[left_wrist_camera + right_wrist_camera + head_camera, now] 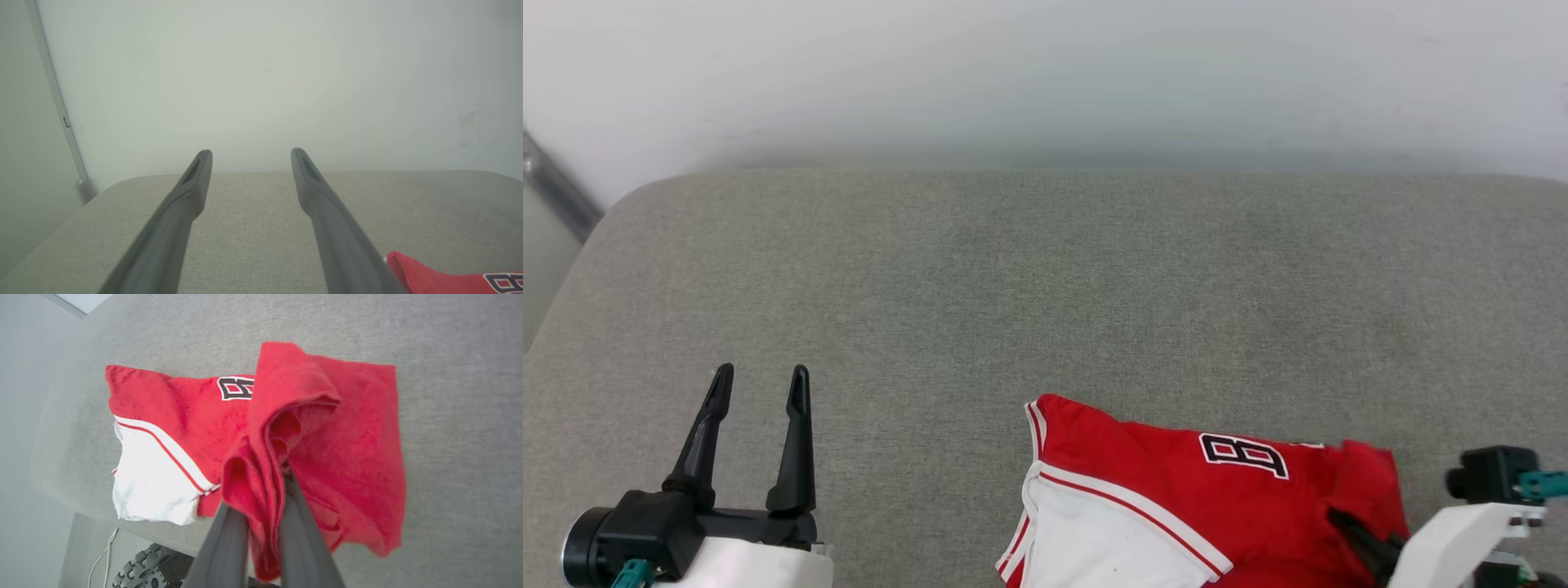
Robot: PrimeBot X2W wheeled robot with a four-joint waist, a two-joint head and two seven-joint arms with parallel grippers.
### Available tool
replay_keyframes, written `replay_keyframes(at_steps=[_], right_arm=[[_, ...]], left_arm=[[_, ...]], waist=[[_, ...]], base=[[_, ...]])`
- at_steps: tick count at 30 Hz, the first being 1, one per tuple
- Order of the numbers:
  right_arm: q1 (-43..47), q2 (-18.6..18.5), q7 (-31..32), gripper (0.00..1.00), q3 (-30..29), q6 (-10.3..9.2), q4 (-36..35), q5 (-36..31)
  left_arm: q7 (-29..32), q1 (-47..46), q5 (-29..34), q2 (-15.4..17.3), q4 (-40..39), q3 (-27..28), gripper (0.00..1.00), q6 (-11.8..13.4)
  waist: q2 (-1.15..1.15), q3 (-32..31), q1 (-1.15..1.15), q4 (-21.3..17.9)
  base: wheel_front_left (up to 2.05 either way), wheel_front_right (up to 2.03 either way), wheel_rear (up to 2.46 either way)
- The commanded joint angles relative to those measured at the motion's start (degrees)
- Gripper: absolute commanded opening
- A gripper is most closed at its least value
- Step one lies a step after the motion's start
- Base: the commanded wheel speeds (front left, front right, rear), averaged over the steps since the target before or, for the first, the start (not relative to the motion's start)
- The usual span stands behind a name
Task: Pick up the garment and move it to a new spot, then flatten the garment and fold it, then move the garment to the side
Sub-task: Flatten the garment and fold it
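Observation:
The garment [1176, 498] is a red jersey with a white sleeve and a black-and-white number, lying partly folded at the near edge of the grey cushioned surface [1045, 286]. My right gripper [265, 486] is shut on a bunched red fold of the garment [318, 428], which is pinched between both fingers. In the head view that gripper [1347, 523] pokes into the garment's right end. My left gripper [760, 380] stands open and empty at the lower left, well clear of the cloth. The left wrist view shows a red corner of the garment [433, 277] just right of my open left gripper [251, 157].
A pale wall [1045, 73] rises behind the cushion. A metal strip [556, 192] runs down at the far left corner. Past the cushion's near edge, the right wrist view shows a wheel [143, 569] and a white cable [102, 555] on the floor.

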Motion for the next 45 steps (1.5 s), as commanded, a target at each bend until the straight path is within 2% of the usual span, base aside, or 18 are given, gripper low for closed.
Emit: replay_keyframes(at_steps=[1,6,9,14,21,29,30,31,35,40,43,45], right_arm=[[0.5,0.9,0.7,0.0,1.1,-0.02,-0.9,0.9],[-1.6,2.4,1.4,0.0,4.2,-0.02,-1.0,5.4],[-2.0,2.4,-0.6,0.0,7.4,-0.02,0.9,10.0],[-3.8,2.3,-3.7,0.0,12.5,-0.02,4.1,13.2],[-8.2,2.3,-9.4,0.0,18.6,-0.02,11.4,16.2],[-13.0,2.3,-14.1,0.0,22.1,-0.02,20.7,17.0],[-13.6,2.3,-14.7,0.08,22.6,-0.02,21.4,17.1],[-14.3,2.4,-15.2,1.0,23.5,-0.01,21.8,17.0],[-15.5,2.3,-16.1,1.0,27.1,-0.01,22.0,18.4],[-16.7,2.3,-16.0,1.0,28.6,-0.01,21.0,18.1],[-18.0,2.3,-16.3,1.0,27.7,-0.01,19.6,14.7],[-19.3,2.3,-16.6,1.0,26.6,-0.01,18.3,9.8]], left_arm=[[-0.1,0.8,-0.3,-0.3,0.1,-0.1,1.0,-0.1],[-0.1,0.9,-0.4,-0.3,0.2,-0.7,1.0,-0.1],[-0.1,0.9,-0.5,-0.2,0.2,-0.7,1.0,-0.1],[-0.1,0.8,-0.7,0.0,0.3,-0.9,1.0,-0.1],[-0.1,0.3,-0.9,0.4,0.5,-1.2,1.0,-0.1],[-0.1,-0.4,-1.0,0.7,0.7,-1.3,1.0,-0.1],[-0.1,-0.4,-1.1,0.7,0.7,-1.3,1.0,-0.1],[-0.1,-0.5,-1.1,0.8,0.7,-1.3,1.0,-0.1],[-0.1,-0.5,-1.1,0.7,0.7,-1.4,1.0,-0.1],[-0.1,-0.4,-1.1,0.6,0.9,-1.1,1.0,-0.1],[-0.1,-0.6,-1.2,0.6,0.8,-1.0,1.0,-0.1],[-0.1,-0.7,-1.2,0.6,0.6,-1.0,1.0,-0.1]], waist=[[0.0,-0.3,0.0,0.3],[0.0,-0.8,0.0,1.5],[0.0,-0.9,0.0,2.3],[0.0,-0.6,0.0,3.4],[0.0,0.1,0.0,5.1],[0.0,0.9,0.0,6.8],[0.0,1.0,0.0,6.9],[0.0,1.1,0.0,7.0],[0.0,1.4,0.0,7.2],[0.0,1.3,0.0,6.7],[0.0,1.1,0.0,6.1],[0.0,0.9,0.0,5.5]], base=[[0.0,0.0,0.0],[0.0,0.0,0.0],[0.0,0.0,0.0],[0.0,0.0,0.0],[0.0,0.0,0.0],[0.0,0.0,0.0],[0.0,0.0,0.0],[0.0,0.0,0.0],[0.0,0.0,0.0],[0.0,0.0,0.0],[0.0,0.0,0.0],[0.0,0.0,0.0]])
